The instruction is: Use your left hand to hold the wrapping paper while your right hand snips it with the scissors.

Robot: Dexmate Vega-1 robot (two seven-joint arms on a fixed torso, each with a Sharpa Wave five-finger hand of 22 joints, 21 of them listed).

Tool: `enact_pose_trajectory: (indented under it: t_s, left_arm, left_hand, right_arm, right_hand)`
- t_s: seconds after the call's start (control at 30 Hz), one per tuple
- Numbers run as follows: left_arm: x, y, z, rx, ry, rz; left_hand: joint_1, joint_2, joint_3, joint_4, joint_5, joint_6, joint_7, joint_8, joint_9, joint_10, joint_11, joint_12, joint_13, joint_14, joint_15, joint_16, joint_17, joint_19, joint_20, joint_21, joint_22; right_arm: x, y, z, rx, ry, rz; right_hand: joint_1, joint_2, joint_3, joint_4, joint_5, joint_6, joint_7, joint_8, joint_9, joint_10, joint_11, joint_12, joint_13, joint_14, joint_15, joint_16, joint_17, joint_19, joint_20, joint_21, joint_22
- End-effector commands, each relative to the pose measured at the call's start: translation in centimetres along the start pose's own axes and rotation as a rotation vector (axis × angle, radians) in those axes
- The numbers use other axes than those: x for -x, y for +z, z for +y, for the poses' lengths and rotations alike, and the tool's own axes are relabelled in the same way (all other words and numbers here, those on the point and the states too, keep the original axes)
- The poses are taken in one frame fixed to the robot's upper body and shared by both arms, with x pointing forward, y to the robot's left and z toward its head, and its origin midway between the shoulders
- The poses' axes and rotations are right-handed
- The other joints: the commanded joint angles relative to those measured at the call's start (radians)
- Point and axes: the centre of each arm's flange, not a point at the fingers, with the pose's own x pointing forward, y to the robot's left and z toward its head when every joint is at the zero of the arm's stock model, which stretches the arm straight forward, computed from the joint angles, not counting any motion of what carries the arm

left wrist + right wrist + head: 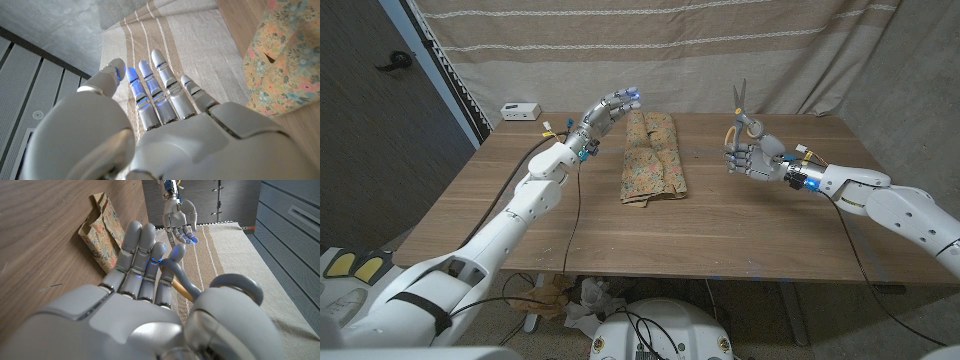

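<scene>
Floral wrapping paper (653, 157) lies lengthwise front-to-back; right robot hand (750, 155) grips scissors (740, 112) blades-up; left robot hand (610, 110) open.

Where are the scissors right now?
In the head view, the scissors are up in the right hand, blades pointing upward, above the table's right side and to the right of the wrapping paper.

Bare table (750, 215) lies between wrapping paper (653, 157) and right robot hand (748, 157).
</scene>
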Motion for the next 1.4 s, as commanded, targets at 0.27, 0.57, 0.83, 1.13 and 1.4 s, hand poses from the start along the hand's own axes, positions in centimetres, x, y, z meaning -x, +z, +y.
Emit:
enact_pose_trajectory:
  t_s: [0.27,0.57,0.83,1.13,1.4]
  left_arm:
    - [2.3,1.5,0.2,-0.423,0.021,0.21]
    - [2.6,1.9,-0.9,-0.529,0.051,0.208]
    - [3.4,2.0,-1.4,-0.543,0.059,0.204]
    - [4.2,2.4,-1.7,-0.589,0.067,0.217]
    - [3.8,3.4,-2.1,-0.742,-0.027,0.291]
  left_hand:
    - [-0.056,-0.017,-0.016,-0.025,0.006,0.156,0.013,0.035,-0.002,0.089,0.003,-0.024,-0.036,-0.039,-0.072,-0.037,-0.007,0.0,-0.057,0.004,0.006]
    - [-0.083,-0.018,-0.025,-0.03,0.009,0.139,-0.003,0.016,-0.003,0.051,0.005,-0.049,-0.045,-0.125,-0.071,-0.049,-0.024,-0.005,-0.054,0.005,0.005]
    - [-0.096,-0.021,-0.032,-0.032,0.012,0.12,-0.008,0.006,-0.003,0.016,0.003,-0.064,-0.054,-0.157,-0.069,-0.046,-0.029,-0.007,-0.051,0.005,0.005]
    - [-0.104,-0.022,-0.053,-0.039,0.019,0.095,-0.009,-0.003,-0.003,-0.08,0.003,-0.086,-0.085,-0.236,-0.067,-0.049,-0.037,-0.011,-0.043,0.005,0.004]
    - [-0.093,-0.019,-0.092,-0.039,0.03,-0.043,-0.019,-0.02,-0.001,-0.188,0.001,-0.08,-0.134,-0.355,-0.063,-0.048,-0.045,-0.035,-0.022,0.003,0.004]
  right_arm:
    - [1.2,0.4,0.0,0.002,-0.007,0.007]
    - [1.3,0.3,0.3,-0.011,-0.008,0.013]
    - [1.2,0.2,0.5,-0.007,0.002,0.021]
    - [0.9,0.2,0.6,-0.005,0.018,0.028]
    - [0.8,0.0,0.6,-0.018,0.024,0.033]
  right_hand:
    - [-0.041,-0.01,-0.022,0.007,-0.001,0.007,0.07,-0.023,-0.033,0.013,0.014,-0.002,-0.014,-0.006,-0.04,0.003,-0.01,0.007,-0.006,-0.006,-0.015]
    - [-0.082,-0.008,-0.038,0.02,-0.004,0.038,0.079,-0.063,-0.111,0.032,0.025,-0.016,-0.056,0.004,-0.019,-0.003,-0.038,0.01,-0.004,-0.023,-0.029]
    - [-0.093,-0.007,-0.042,0.022,-0.005,0.043,0.079,-0.083,-0.142,0.033,0.029,-0.019,-0.065,0.001,-0.019,-0.009,-0.054,0.015,-0.002,-0.031,-0.032]
    - [-0.089,-0.001,-0.04,0.018,-0.003,0.04,0.077,-0.089,-0.147,0.031,0.031,-0.023,-0.076,-0.001,-0.017,-0.007,-0.058,0.023,-0.003,-0.045,-0.042]
    - [-0.088,0.004,-0.039,0.016,-0.003,0.041,0.077,-0.091,-0.148,0.033,0.029,-0.023,-0.081,-0.004,-0.02,-0.008,-0.064,0.027,-0.002,-0.056,-0.045]
